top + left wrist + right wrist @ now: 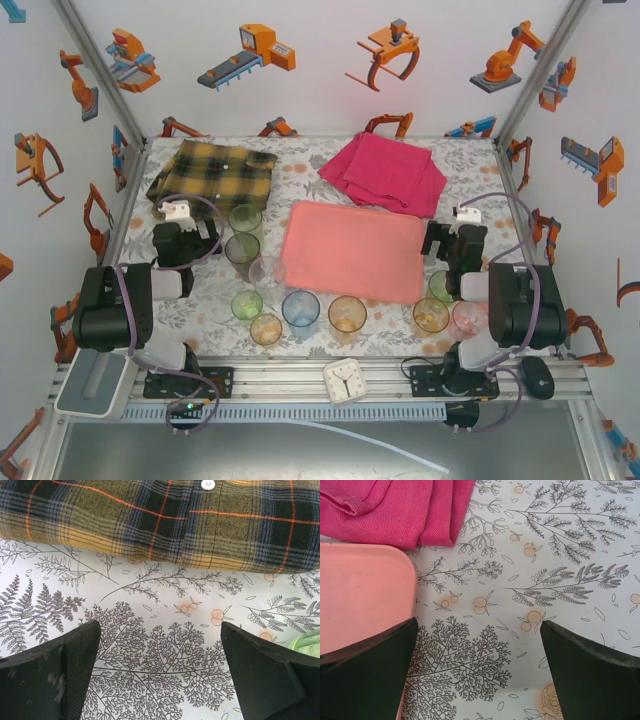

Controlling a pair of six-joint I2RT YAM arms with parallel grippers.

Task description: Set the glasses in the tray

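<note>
A robot lab test cell: aluminium frame (270,378), white walls (320,100) printed with robot pictures (250,55), floral-covered table (470,170).

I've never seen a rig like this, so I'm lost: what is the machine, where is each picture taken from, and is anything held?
Two robot arms stand bolted at the near edge of a table. One camera looks down from above; the others sit on each wrist, showing the left arm's fingers and the right arm's fingers. On the table are coloured glasses, a pink tray, a plaid cloth, a magenta cloth and a white clock. Both pairs of fingers are open, holding nothing.
</note>
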